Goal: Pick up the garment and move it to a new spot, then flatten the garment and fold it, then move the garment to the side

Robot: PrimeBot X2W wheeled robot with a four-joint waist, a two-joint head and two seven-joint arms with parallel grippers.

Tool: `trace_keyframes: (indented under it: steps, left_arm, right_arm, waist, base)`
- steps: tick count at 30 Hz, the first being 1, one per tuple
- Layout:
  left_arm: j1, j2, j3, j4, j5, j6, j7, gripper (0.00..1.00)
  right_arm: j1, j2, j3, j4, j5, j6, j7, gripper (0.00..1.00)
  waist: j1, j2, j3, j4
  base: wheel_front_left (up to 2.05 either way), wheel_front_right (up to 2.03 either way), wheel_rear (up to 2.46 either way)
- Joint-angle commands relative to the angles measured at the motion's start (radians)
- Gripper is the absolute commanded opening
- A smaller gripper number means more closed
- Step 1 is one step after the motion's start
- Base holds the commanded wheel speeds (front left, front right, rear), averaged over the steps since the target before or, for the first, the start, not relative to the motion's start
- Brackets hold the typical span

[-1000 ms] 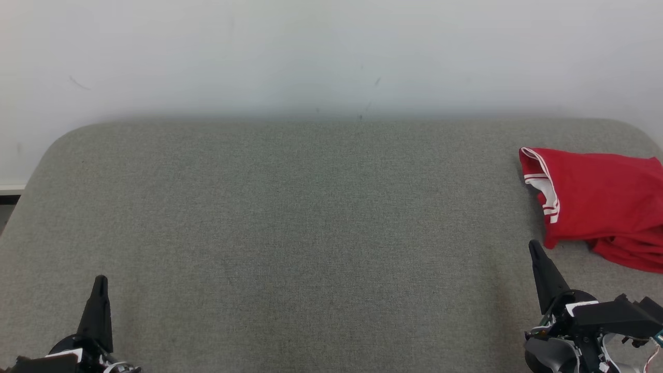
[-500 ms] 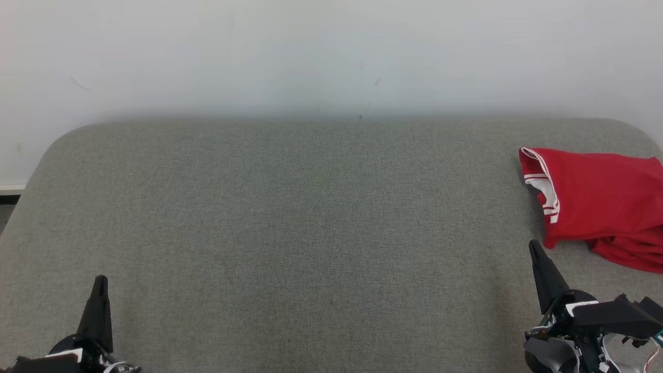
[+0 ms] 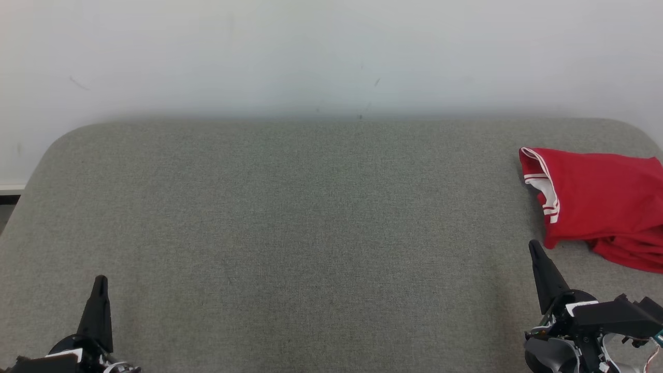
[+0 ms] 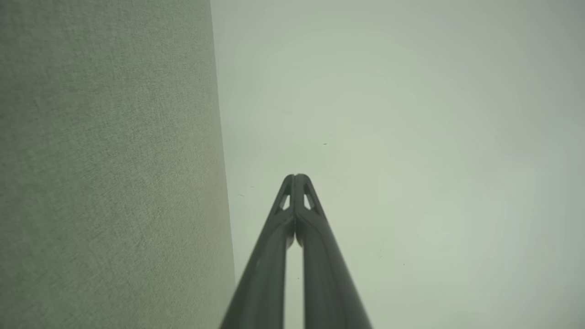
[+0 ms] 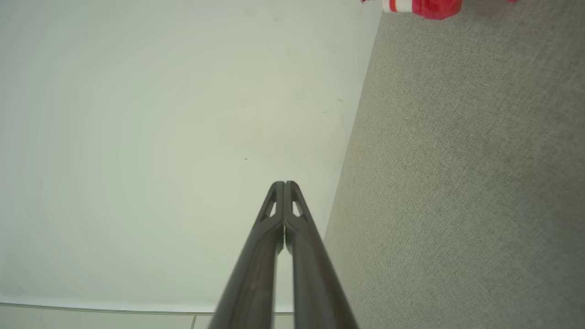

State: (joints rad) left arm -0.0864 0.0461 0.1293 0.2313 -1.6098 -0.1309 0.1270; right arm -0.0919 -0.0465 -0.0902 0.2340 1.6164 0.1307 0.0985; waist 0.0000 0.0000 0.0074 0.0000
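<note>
red, white-trimmed garment on coarse grey woven surface; left gripper, right gripper: tapered fingers together

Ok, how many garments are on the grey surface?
1. A red garment with white trim lies at the right edge of the grey surface, cut off by the frame; more could lie beyond.

**Left gripper: fingers closed tip to tip**

The left gripper rises from the bottom edge. Its two dark fingers meet at the tips, with a narrow slit between them lower down. A grey fabric surface covers the view's left side. A pale wall takes the rest, marked by a few small dark specks.
</note>
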Motion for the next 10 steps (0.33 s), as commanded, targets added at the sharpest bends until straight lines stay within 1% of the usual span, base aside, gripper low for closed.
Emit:
trace_keyframes:
  steps: [1, 10]
  left_arm:
    - [-0.008, 0.008, 0.003, -0.003, -0.008, 0.0, 0.002, 0.0]
    - [-0.008, 0.008, 0.003, -0.003, -0.008, 0.0, 0.002, 0.0]
  right_arm:
    - [-0.007, -0.007, -0.004, -0.003, 0.001, 0.0, 0.004, 0.0]
    - [-0.007, -0.007, -0.004, -0.003, 0.001, 0.0, 0.004, 0.0]
  waist:
    - [0.0, 0.0, 0.0, 0.0]
    - [0.0, 0.0, 0.0, 0.0]
  base:
    - [0.0, 0.0, 0.0]
    - [0.0, 0.0, 0.0]
